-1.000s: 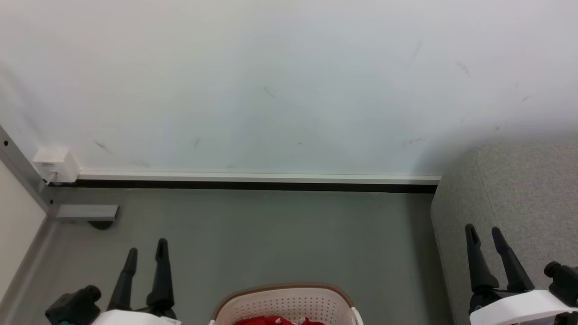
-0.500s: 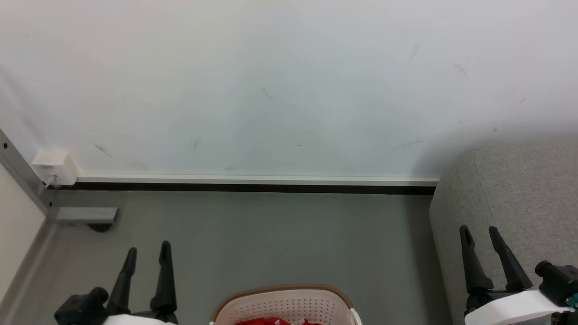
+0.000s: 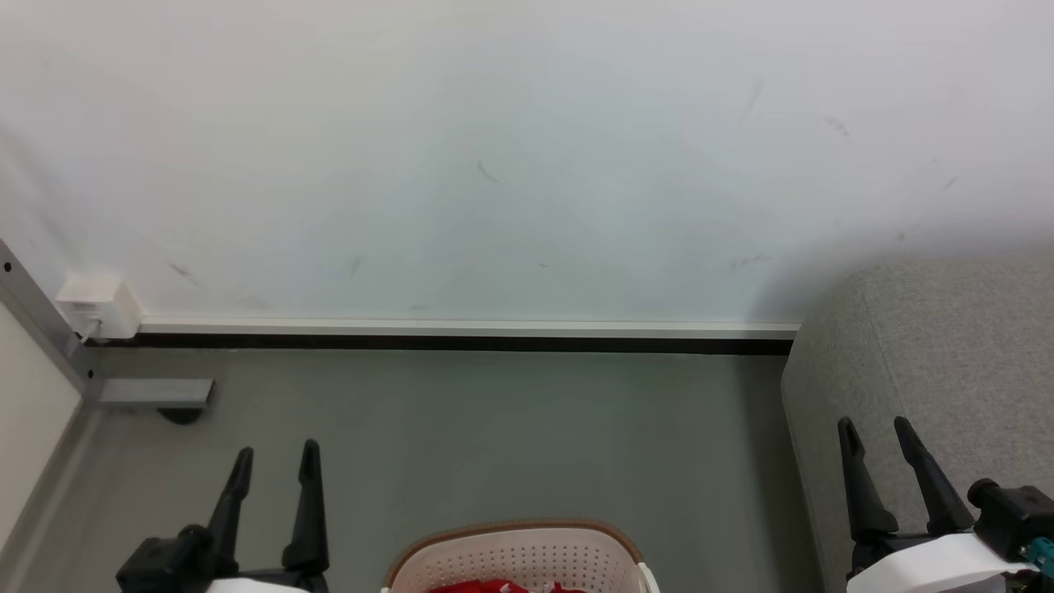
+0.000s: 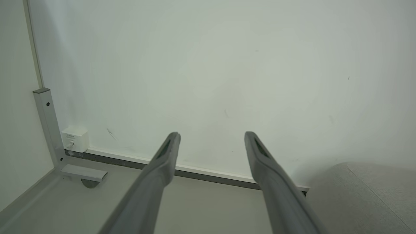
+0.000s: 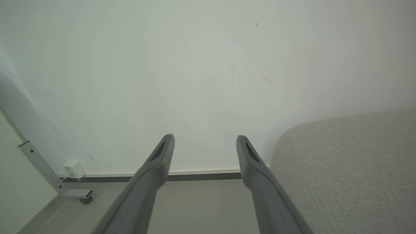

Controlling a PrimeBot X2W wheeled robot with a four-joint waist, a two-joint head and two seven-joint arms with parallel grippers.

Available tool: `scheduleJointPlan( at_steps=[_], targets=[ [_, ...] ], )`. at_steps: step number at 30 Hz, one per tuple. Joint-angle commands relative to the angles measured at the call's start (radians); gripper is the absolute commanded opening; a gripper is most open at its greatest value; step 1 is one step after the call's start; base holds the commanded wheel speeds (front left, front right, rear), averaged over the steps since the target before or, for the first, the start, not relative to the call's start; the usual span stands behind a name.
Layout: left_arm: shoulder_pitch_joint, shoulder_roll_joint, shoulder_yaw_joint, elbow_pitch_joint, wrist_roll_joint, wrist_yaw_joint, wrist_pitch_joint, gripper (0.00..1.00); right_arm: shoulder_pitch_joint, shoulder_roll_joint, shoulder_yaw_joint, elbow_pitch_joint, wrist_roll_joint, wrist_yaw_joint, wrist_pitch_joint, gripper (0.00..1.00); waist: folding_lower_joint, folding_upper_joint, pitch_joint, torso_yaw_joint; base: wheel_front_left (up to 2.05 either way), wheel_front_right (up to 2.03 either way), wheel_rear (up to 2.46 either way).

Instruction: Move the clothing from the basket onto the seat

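Two claws of mine show in the head view: my left claw (image 3: 277,449) at the lower left and my right claw (image 3: 873,422) at the lower right, each with its fingers spread wide and nothing between them. The basket (image 3: 510,525) sits at the bottom centre edge on the grey floor (image 3: 510,428), between my claws, and the clothing (image 3: 486,586) is a red strip inside it. The seat (image 3: 947,346) takes the right side, behind my right claw.

In the left wrist view, my left fingers (image 4: 152,175) stand wide apart and empty, pointing towards the white wall (image 4: 208,65). The seat is in the lower right corner.

In the right wrist view, my right fingers (image 5: 260,182) are just as wide and empty, with the seat just beside them on the right.
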Motion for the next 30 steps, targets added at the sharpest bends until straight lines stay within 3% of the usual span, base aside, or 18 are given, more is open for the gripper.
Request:
scheduleJointPlan(
  at_steps=[1, 20, 30],
  targets=[
    [0.008, 0.008, 0.000, -0.007, 0.032, -0.002, -0.011, 1.00, -0.018, 0.005, -0.008, 0.002, -0.022, -0.002, -0.008, 1.00, 0.0000, 0.0000, 0.000, -0.001, 0.00, 0.00, 0.00],
    [0.017, 0.009, -0.016, -0.015, 0.161, 0.003, -0.045, 1.00, -0.030, 0.011, 0.006, 0.013, -0.151, -0.002, -0.015, 1.00, 0.0000, 0.0000, -0.003, -0.006, 0.00, 0.00, 0.00],
    [0.013, 0.009, -0.015, -0.009, 0.160, 0.003, -0.043, 1.00, -0.028, 0.012, 0.014, 0.009, -0.130, -0.002, -0.018, 1.00, 0.0000, 0.0000, -0.003, -0.007, 0.00, 0.00, 0.00]
  ],
)
